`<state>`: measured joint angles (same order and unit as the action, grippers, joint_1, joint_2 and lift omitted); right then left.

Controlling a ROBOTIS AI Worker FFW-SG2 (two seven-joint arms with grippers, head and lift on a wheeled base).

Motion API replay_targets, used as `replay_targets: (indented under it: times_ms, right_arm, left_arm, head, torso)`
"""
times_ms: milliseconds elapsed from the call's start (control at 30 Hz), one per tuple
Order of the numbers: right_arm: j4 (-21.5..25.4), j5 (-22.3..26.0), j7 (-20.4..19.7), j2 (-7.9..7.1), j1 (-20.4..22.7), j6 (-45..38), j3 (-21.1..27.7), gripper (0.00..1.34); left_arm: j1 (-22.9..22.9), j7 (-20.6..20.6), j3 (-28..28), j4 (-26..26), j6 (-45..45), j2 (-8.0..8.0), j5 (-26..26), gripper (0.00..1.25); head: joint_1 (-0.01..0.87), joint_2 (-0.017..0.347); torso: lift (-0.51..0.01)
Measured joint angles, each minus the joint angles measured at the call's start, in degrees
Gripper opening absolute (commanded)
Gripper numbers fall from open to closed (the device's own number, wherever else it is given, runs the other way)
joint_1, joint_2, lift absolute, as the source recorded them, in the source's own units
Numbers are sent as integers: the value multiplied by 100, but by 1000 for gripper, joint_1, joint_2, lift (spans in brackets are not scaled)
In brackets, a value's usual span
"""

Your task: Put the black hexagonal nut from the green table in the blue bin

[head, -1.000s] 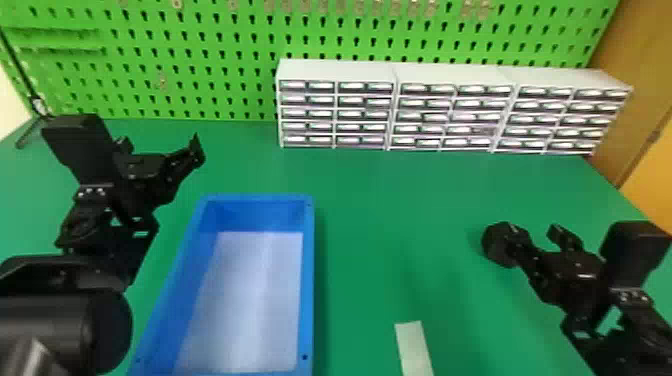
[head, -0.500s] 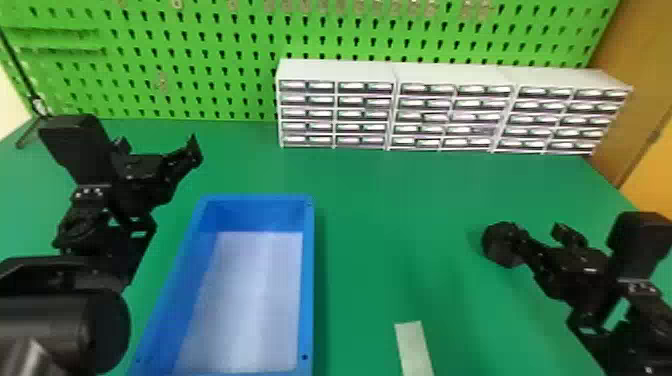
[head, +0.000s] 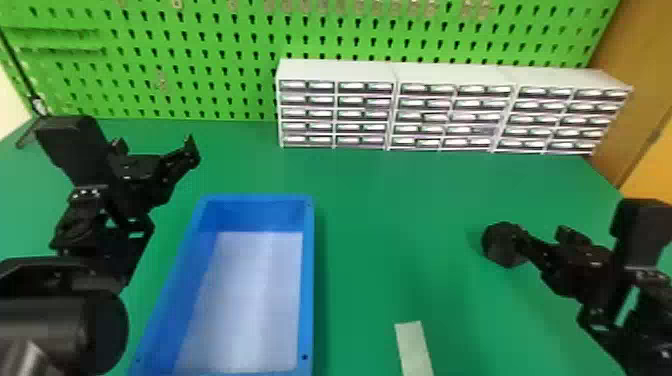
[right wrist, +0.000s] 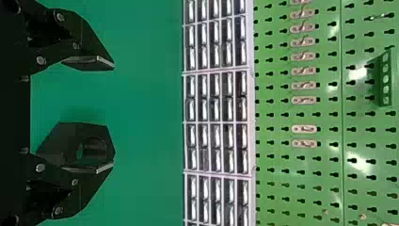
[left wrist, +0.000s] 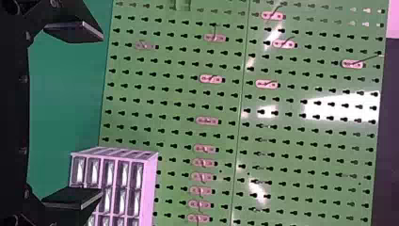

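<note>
Looks like backing away: well right of the blue bin (head: 308, 280), the black hexagonal nut (head: 501, 246) sits off-centre by the right pincer (head: 542, 232), part open, empty. It should keep backing away, still open. Left of the bin, the left pincer (head: 156, 144) gapes empty.

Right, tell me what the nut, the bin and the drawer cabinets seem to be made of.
The nut: likely plastic, matte; black faces look dull, though coated metal is possible.
The bin: probably moulded plastic, smooth; even blue, rounded corners.
The drawer cabinets: perhaps plastic or painted metal, pale frames; bright highlights suggest glossy fronts.
</note>
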<state>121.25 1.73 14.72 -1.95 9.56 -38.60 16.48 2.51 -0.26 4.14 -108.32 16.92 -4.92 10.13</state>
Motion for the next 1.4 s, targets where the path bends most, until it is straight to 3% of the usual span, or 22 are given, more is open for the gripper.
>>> replay_targets:
  times_ms: [600,1033,1400]
  right_arm:
    - [283,44,-57,-65,-182,-701,225,815]
    - [509,250,-57,-230,-342,-1783,332,815]
    - [789,-188,-57,-366,-397,-2620,349,815]
  left_arm:
    - [-47,0,75,-52,-23,0,15,1123]
    - [-66,0,84,-66,-23,0,14,1123]
    - [-83,0,83,-82,-23,0,14,1123]
  head:
    - [692,8]
    - [692,8]
    - [692,8]
  torso:
    - [-97]
    - [-97]
    - [-97]
